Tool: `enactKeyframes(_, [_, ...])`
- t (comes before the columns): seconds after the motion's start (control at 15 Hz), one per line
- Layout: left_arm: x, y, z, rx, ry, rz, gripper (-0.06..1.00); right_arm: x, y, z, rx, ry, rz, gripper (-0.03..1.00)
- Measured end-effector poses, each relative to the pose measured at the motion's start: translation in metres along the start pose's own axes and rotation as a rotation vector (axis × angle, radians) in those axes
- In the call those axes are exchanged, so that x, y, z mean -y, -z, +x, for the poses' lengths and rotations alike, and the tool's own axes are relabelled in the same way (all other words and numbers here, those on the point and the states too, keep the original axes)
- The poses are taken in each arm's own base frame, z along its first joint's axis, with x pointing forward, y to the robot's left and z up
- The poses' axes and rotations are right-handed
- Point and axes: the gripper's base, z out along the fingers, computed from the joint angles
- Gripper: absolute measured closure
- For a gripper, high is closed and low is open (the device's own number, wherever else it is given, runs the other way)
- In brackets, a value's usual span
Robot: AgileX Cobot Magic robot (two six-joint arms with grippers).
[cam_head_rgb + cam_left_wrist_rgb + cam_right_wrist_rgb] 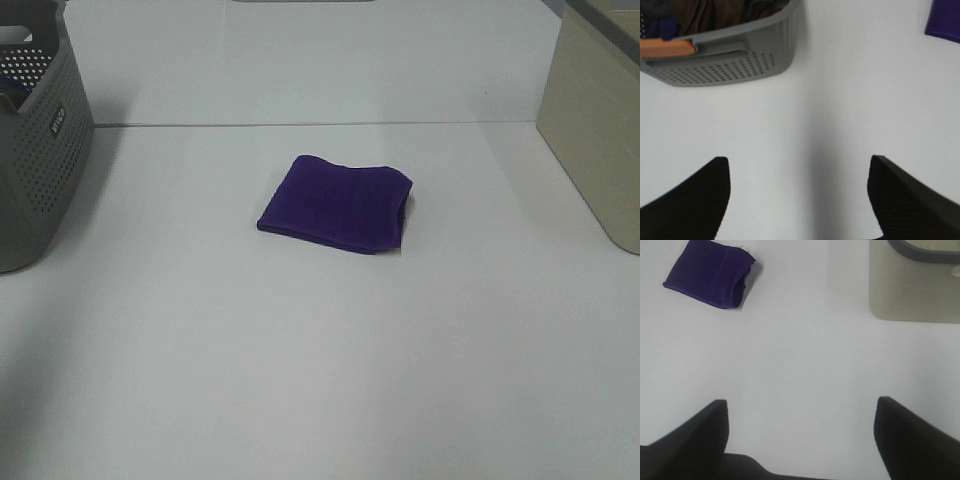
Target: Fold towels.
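A deep purple towel lies folded into a compact pad in the middle of the white table. The right wrist view shows it well away from my right gripper, whose black fingers stand wide apart over bare table, open and empty. A corner of the towel shows at the edge of the left wrist view. My left gripper is open too, holding nothing, with its fingers spread over bare table. Neither arm appears in the exterior high view.
A grey perforated basket with cloths inside stands at the table's left edge, also seen as the basket ahead of the left gripper. A beige bin stands at the right edge, the same bin in the right wrist view.
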Motion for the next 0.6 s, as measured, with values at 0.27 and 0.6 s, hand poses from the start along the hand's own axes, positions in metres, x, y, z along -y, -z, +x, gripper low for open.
enactKeyframes(0.27, [-0.004,0.025,0.086,0.174,-0.020,-0.031,0.24,-0.008,0.022,0.084,0.128,0.032,0.039,0.18])
enactKeyframes(0.6, [-0.007,0.019,0.168,0.349,-0.032,-0.038,0.24,-0.009,0.008,0.155,0.239,0.053,0.070,0.18])
